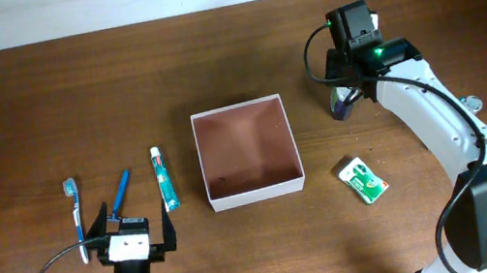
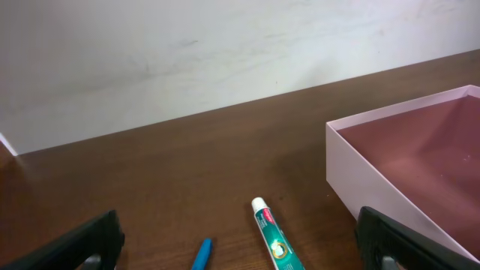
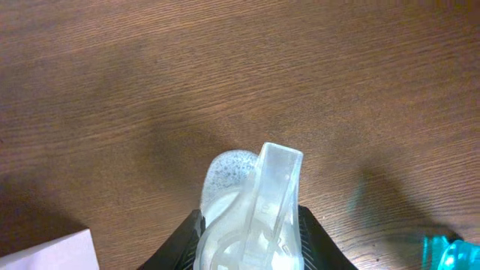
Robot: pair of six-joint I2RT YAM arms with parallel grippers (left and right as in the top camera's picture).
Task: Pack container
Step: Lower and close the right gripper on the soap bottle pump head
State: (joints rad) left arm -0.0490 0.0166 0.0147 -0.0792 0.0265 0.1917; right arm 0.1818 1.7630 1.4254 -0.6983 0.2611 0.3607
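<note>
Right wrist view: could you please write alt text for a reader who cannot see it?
The right gripper clamps a clear plastic item over the wooden table. A white corner of the container shows bottom left, something teal bottom right.

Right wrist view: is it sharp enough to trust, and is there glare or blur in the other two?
Right wrist: table grain sharp; the clear plastic piece in the right gripper is soft-edged, a teal thing at the corner blurred. Left wrist: toothpaste and box readable, left gripper's fingers dark and blurred. Overhead: even light, faint shadows, no harsh glare.
</note>
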